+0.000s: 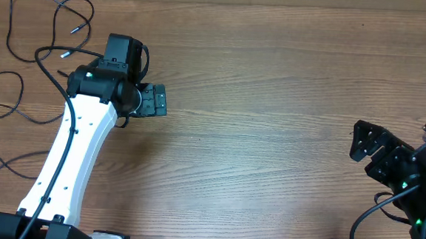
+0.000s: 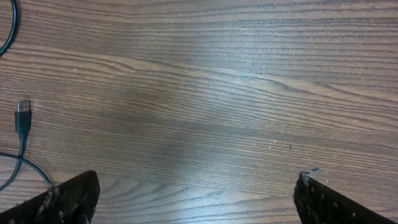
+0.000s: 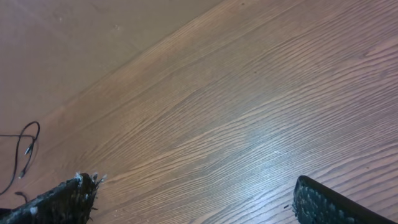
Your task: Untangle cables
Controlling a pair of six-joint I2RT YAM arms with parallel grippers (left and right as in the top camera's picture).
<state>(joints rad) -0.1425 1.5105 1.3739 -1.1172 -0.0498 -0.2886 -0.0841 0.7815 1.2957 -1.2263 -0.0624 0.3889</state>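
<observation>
Left gripper [image 1: 153,99] wide open, empty, near loose cables [image 2: 22,121]. Right gripper [image 1: 366,142] wide open, empty, well apart.

Cables [image 1: 74,30] at table's [image 1: 271,138] left end

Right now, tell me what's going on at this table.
Two robot arms are at a wooden table for a cable-untangling job. The thin black cables lie in loose loops along the left side, and nothing grips them. The left claw is open over bare wood just right of them; the right claw is open too, far off at the right edge, holding nothing.
</observation>
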